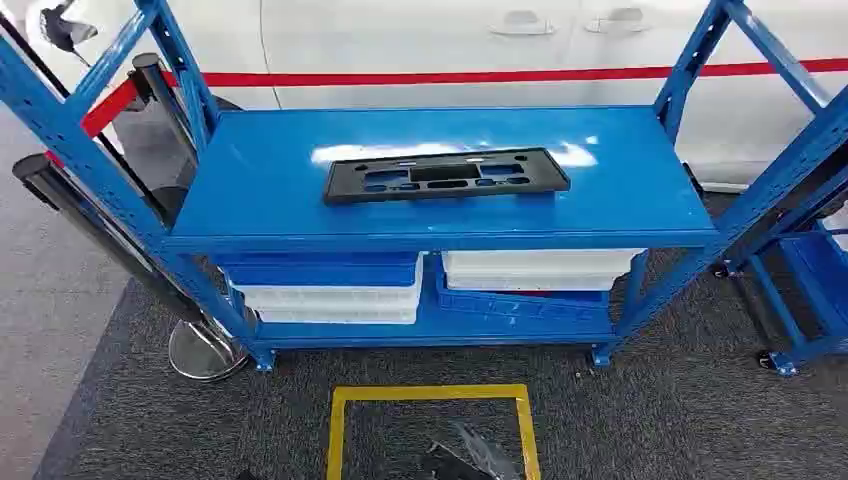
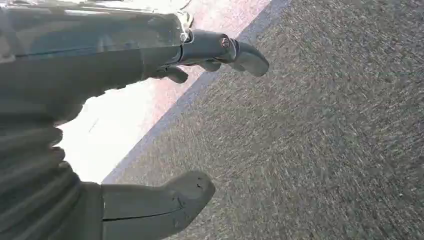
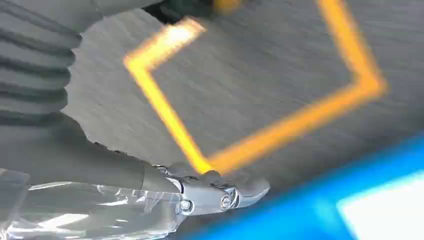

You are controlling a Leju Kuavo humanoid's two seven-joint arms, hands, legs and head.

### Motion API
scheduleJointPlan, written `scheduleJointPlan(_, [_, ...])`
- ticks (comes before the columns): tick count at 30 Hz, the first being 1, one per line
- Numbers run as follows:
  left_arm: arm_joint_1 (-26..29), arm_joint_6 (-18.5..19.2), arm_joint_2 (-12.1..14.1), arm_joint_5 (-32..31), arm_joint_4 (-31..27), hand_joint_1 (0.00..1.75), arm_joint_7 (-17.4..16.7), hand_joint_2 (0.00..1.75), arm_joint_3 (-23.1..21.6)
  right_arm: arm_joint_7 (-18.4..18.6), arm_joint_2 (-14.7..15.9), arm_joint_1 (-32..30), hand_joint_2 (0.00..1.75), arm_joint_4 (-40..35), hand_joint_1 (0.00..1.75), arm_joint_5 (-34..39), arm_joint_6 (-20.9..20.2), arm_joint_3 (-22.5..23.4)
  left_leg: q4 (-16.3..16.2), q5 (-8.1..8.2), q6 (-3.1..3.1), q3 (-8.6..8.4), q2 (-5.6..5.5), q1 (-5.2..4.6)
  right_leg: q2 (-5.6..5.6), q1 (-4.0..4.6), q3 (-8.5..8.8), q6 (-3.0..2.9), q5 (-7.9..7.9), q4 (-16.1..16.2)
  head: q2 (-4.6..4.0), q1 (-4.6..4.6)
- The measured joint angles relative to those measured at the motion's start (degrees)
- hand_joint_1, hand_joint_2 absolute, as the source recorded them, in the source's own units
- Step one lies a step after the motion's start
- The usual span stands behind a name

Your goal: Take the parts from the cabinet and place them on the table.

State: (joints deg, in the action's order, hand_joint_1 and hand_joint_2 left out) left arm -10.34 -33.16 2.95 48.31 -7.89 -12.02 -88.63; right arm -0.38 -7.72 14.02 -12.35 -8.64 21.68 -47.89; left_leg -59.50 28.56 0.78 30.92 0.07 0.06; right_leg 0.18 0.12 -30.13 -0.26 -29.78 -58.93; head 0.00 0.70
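No readable writing or labels anywhere. The part is a black plastic plate holder [image 1: 446, 175], long flat rectangle with cut-out slots and a raised middle section, lying flat near the centre of the top shelf of the blue metal rack [image 1: 250, 190], nothing touching it. Lower shelf has stacked white and blue trays [image 1: 330, 285] on one side, a white tray [image 1: 535, 268] on the other with a blue tray [image 1: 520, 305] tilted under it. My left hand [image 2: 165, 130] hangs over grey carpet [image 2: 325, 140], thumb and dark fingers spread well apart, nothing held, nothing touched. My right hand [image 3: 200, 192] hangs over the same carpet near the yellow tape square [image 3: 260, 145], next to the blue rack edge; picture blurred, fingers look extended with nothing in them, thumb not seen. In the head view the yellow square [image 1: 432, 425] is on the floor just in front of the rack. Behind the rack, a white car body with a red barrier belt in front of it; stanchion posts [image 1: 150, 70] beside the rack's left end.
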Motion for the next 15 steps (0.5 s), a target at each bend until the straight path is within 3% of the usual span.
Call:
scheduleJointPlan(2, [0.02, 0.02, 0.02, 0.46, 0.00, 0.00, 0.31, 1.75, 0.00, -2.68, -1.14, 1.44, 1.75, -1.01, 0.00, -1.42, 0.48, 0.00, 0.00, 0.00, 0.00, -0.01, 0.00, 0.00, -0.01, 0.01, 0.01, 0.00, 0.00, 0.00, 0.00, 0.00])
scheduleJointPlan(3, [0.10, 0.22, 0.07, 0.63, 0.00, 0.00, 0.30, 1.75, 0.00, -9.77, -3.32, 4.00, 1.75, -4.82, 0.00, -6.70, 3.29, -0.24, 0.00, -0.04, -0.06, 0.01, 0.00, 0.02, -0.01, 0.04, -0.01, -0.01, 0.00, -0.01, 0.00, 0.00])
scheduleJointPlan(4, [0.07, 0.59, 0.07, 0.59, 0.00, 0.00, 0.24, 1.75, 0.00, -13.14, -4.41, 5.84, 1.75, -9.06, 0.00, -11.50, 5.13, -0.57, 0.00, -0.04, -0.06, 0.00, -0.02, 0.03, -0.01, 0.05, -0.01, -0.01, 0.00, -0.02, 0.00, 0.00])
scheduleJointPlan(5, [0.09, 0.66, 0.11, 0.48, 0.02, 0.00, 0.81, 1.75, 0.00, -13.91, -4.09, 5.98, 1.75, -23.12, 0.00, -24.48, 8.02, -0.57, 0.00, -0.04, -0.06, 0.02, -0.01, 0.10, 0.01, 0.05, -0.04, -0.01, 0.00, -0.02, 0.00, 0.00])
scheduleJointPlan(8, [0.11, 0.66, 0.11, 0.46, 0.02, 0.00, 1.42, 1.75, 0.00, -13.78, -3.30, 5.68, 1.75, -32.01, 0.00, -28.48, 8.68, -0.55, 0.00, -0.04, -0.06, 0.02, -0.05, 0.10, -0.03, 0.05, -0.03, -0.01, 0.00, -0.01, 0.00, 0.00])
scheduleJointPlan(12, [0.37, 1.22, 0.09, -3.28, 0.02, 0.00, 3.45, 1.75, 0.00, -12.04, -1.73, 4.73, 1.75, -43.85, 0.00, -35.47, 12.93, 0.09, 0.00, -0.04, -0.06, 0.04, -0.04, 0.09, 0.01, 0.04, -0.04, -0.01, 0.00, 0.01, 0.00, 0.00])
scheduleJointPlan(13, [0.40, 1.05, -0.10, -4.90, 0.02, 0.00, 3.45, 1.75, 0.00, -11.04, -1.55, 4.58, 1.75, -45.54, 0.00, -36.92, 13.61, 0.28, 0.00, -0.03, -0.05, 0.03, -0.02, 0.09, 0.00, 0.03, -0.03, 0.00, 0.00, 0.04, 0.00, 0.00])
scheduleJointPlan(15, [1.59, -1.49, -3.16, -14.51, 0.26, 0.00, 1.48, 1.75, -0.04, -6.49, -1.00, 2.17, 1.75, -50.32, 0.00, -43.57, 15.54, 2.26, 0.00, 0.00, 0.00, 0.01, -0.08, 0.02, -0.05, -0.16, 0.05, 0.00, -0.01, 0.13, 0.00, -0.02])
